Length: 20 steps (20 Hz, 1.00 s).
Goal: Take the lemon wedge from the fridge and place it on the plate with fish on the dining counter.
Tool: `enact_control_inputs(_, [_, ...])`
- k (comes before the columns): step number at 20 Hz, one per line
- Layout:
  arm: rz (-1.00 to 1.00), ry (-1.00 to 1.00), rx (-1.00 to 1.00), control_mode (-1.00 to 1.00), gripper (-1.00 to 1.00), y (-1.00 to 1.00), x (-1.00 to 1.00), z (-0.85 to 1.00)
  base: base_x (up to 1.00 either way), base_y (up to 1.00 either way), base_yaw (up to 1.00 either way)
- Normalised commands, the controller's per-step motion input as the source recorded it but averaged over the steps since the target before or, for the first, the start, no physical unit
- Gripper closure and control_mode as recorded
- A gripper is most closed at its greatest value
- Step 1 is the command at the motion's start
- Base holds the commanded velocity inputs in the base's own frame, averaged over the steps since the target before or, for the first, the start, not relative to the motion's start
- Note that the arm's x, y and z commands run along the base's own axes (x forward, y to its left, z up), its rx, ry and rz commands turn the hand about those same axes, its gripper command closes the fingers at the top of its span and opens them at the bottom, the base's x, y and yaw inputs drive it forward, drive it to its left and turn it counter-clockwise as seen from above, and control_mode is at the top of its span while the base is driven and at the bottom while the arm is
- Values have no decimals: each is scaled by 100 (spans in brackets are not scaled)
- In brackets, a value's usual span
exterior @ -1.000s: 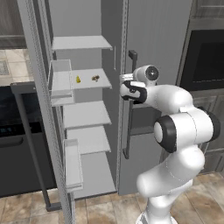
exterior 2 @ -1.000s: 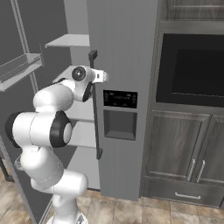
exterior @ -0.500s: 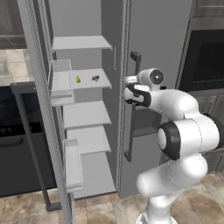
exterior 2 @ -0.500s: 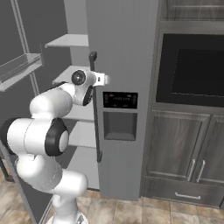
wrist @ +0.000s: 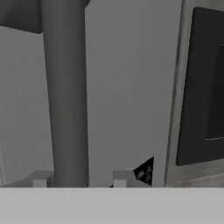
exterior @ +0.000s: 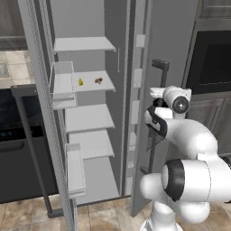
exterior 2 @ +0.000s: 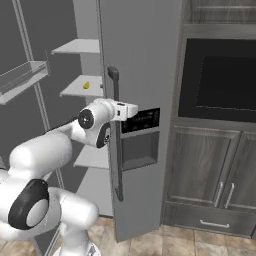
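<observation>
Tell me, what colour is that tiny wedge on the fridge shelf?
Bright yellow: the tiny lemon wedge on the white shelf shows best in the left base view.

I can read no text, label, brand or number anywhere here. The black dispenser panel (exterior 2: 140,120) on the fridge door (exterior 2: 142,65) carries some faint pale marks, but they are too small and blurred to read. The oven front (exterior 2: 220,82) has no writing on it.

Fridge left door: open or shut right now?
Open. The fridge left door is swung wide, baring white shelves, with the lemon wedge on one shelf.
</observation>
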Motion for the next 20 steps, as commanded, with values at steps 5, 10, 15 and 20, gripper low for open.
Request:
enact_control_inputs(5, [-33,-12,9,-100,100,-100,-99,45,0,0,0])
enact_control_inputs(10, [-39,-6,14,-100,100,-100,-84,88,0,0,0])
enact_control_inputs(15, [-23,-14,10,-100,-100,-51,-94,73,0,0,0])
enact_control_inputs(20, [-4,-21,1,-100,-100,64,-86,11,0,0,0])
